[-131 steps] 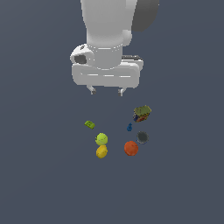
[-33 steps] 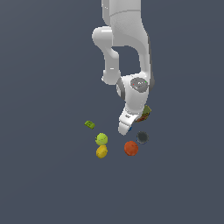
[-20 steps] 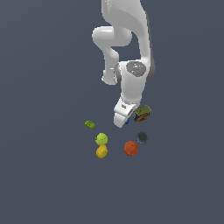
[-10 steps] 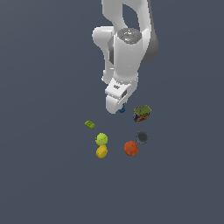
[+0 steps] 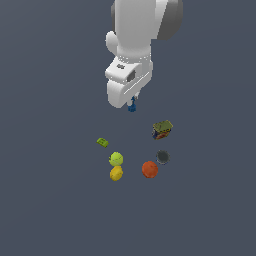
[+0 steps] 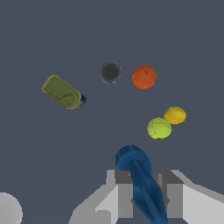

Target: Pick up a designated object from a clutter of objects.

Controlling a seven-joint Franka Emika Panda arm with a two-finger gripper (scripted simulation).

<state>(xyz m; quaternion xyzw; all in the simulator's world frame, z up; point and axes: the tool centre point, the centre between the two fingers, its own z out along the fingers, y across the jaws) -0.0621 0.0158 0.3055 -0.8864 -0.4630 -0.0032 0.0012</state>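
The jaws [image 6: 146,199] pinch the blue piece [image 6: 141,183], one finger [image 6: 124,197] on each side of it, and it juts out past the fingertips. In the exterior view the blue piece [image 5: 132,106] hangs at the tip of the white arm, lifted well clear of the tabletop [image 5: 50,200] and of everything lying on it.

Below the jaws the rest of the clutter lies loosely spread, with bare tabletop between most items. The box [image 5: 162,129] lies nearest below the jaws, toward the exterior view's right; in the wrist view it shows an olive-green face [image 6: 62,92], and any print on it is too small to read. The grey disc [image 5: 162,157] sits just beyond the box, and the red ball [image 5: 149,169] lies just beside the disc. The green ball [image 5: 116,159] and the yellow ball [image 5: 116,173] appear to touch each other, a little apart from the red ball. The green block [image 5: 102,142] lies alone toward the exterior view's left of the jaws, near the green ball but apart from it.

No tabletop edge shows in either view; open grey surface surrounds the cluster on every side, and the space around the raised jaws is free.

No bin or tray is in view.
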